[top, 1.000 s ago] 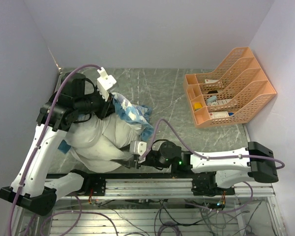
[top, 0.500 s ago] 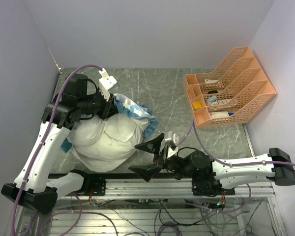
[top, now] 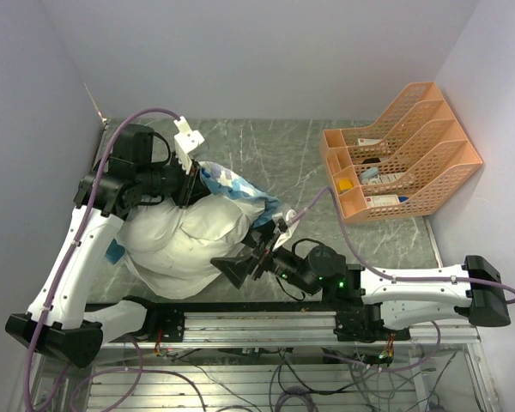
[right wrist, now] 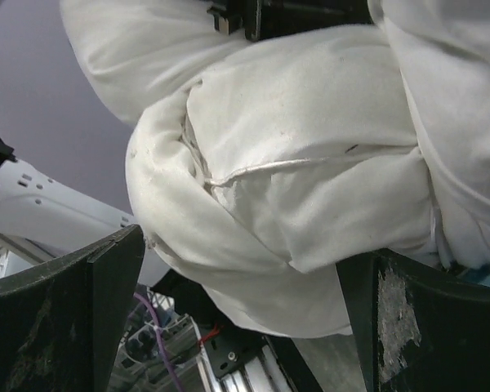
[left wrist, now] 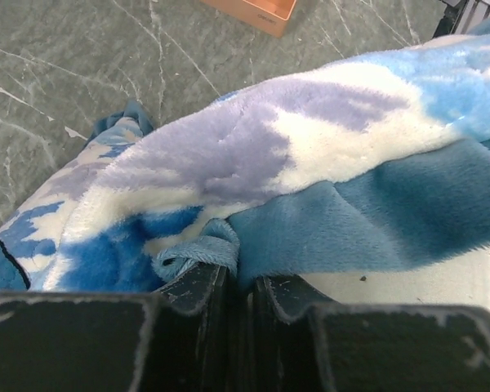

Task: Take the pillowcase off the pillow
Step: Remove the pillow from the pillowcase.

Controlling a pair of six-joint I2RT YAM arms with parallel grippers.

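Observation:
The plump white pillow (top: 176, 245) lies at the table's left, its far end still inside the blue-and-white pillowcase (top: 240, 190). My left gripper (top: 191, 184) is shut on the pillowcase's teal edge (left wrist: 200, 253), and its fingers (left wrist: 192, 290) pinch the bunched fabric. The plush blue print (left wrist: 310, 155) stretches away from them over the white pillow (left wrist: 429, 282). My right gripper (top: 249, 253) stands wide open at the pillow's right side. In the right wrist view the pillow (right wrist: 294, 163) bulges between the two spread fingers (right wrist: 65, 318) of the right gripper (right wrist: 241, 314), which holds nothing.
An orange slotted file organizer (top: 399, 150) with small items stands at the back right; its corner (left wrist: 253, 10) shows in the left wrist view. Grey marble tabletop (top: 292, 154) lies between it and the pillow. The arms' rail (top: 266, 322) runs along the near edge.
My right gripper opened wide, drew back from the pillow's near edge, then came in at its right side. The left gripper kept its hold, and the pillowcase is pulled further right.

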